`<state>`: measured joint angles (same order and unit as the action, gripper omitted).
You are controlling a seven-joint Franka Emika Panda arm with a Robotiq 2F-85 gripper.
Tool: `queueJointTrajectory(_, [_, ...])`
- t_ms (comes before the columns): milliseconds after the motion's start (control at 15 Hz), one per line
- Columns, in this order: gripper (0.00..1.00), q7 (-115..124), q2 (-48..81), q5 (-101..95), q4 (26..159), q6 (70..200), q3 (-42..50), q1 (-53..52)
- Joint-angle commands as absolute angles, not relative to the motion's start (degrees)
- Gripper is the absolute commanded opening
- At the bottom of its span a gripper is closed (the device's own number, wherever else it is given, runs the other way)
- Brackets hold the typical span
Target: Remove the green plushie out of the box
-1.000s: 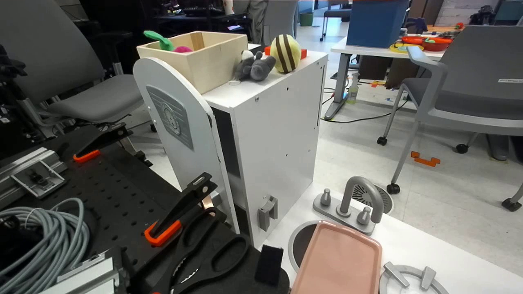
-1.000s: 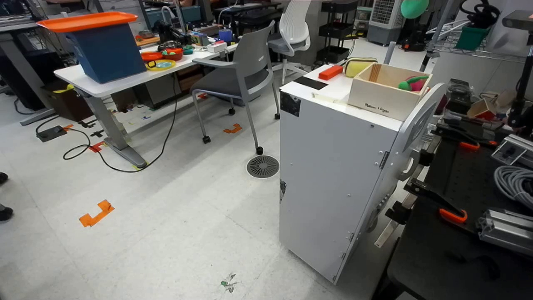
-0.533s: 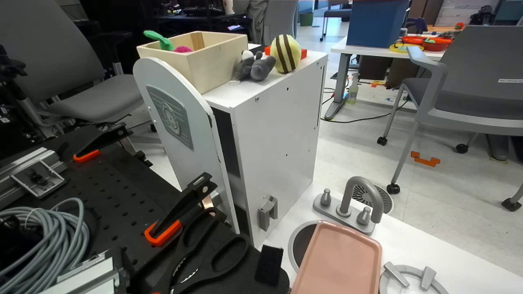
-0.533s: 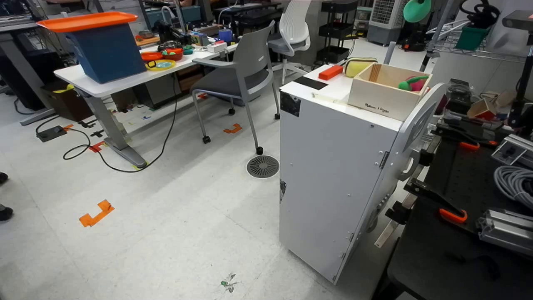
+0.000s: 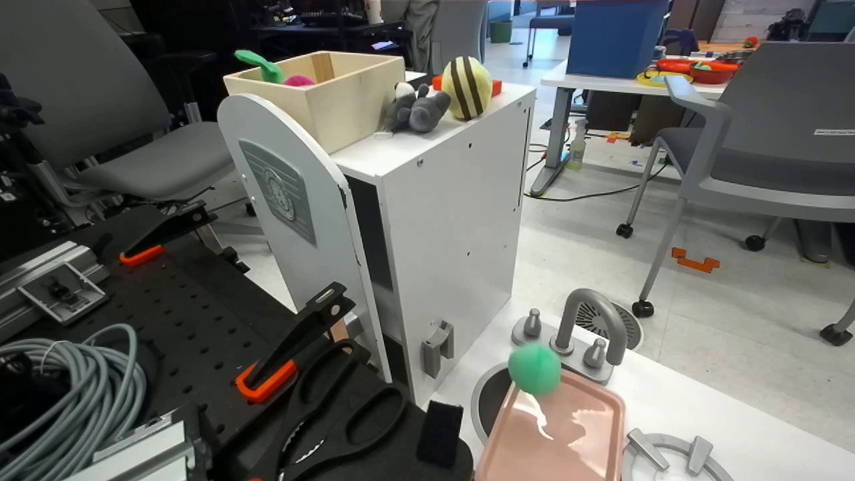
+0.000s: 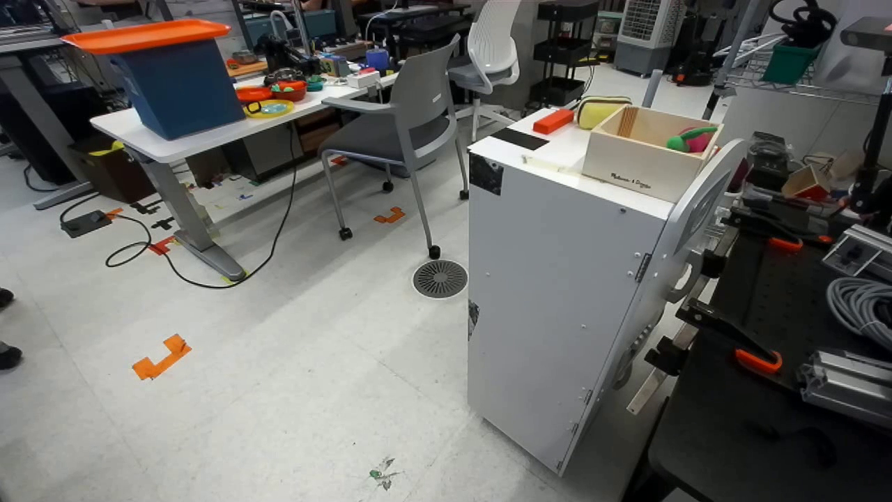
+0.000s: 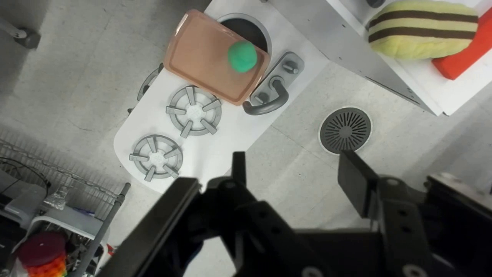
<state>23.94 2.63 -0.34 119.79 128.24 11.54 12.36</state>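
Pincer (image 7: pixel 296 173), one, jaws spread apart, floor (image 7: pixel 300 207) showing between them; green plushie (image 5: pixel 534 369), one, round, outside the box (image 5: pixel 352 105), over one end of the pink tray (image 7: pixel 203 55), whether touching it unclear; tray on the white worktop (image 7: pixel 242 127), partly covering the sink (image 7: pixel 246 27), just beside the tap (image 7: pixel 283 96); box atop the white cabinet (image 5: pixel 457 214), pink and green soft contents (image 6: pixel 698 142) inside; grey plush (image 5: pixel 422 113) and striped plush (image 5: pixel 466 88), also on the cabinet, the grey one just beside the box.

Soft shadows are crossing bright floor (image 6: pixel 300 376). I'm seeing green plushie (image 5: pixel 534 369) blurred in an exterior view, pale glare streaking pink tray (image 5: pixel 561 454).
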Motion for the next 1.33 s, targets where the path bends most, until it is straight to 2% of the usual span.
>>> queueJointTrajectory(0, [0.95, 23.24, 2.83, 1.32, 118.92, 128.0, 11.97, 12.28])
queueJointTrajectory(67, [1.0, 23.29, 2.8, 1.49, 118.92, 128.03, 11.97, 12.28])
queueJointTrajectory(133, [1.0, 23.16, 2.69, 1.75, 118.96, 128.05, 11.95, 12.27])
queueJointTrajectory(867, [1.0, 22.61, 2.23, 3.71, 118.99, 128.04, 11.78, 12.12])
queueJointTrajectory(1267, [1.0, 23.2, -3.11, 0.69, 122.57, 127.05, 9.99, 9.87])
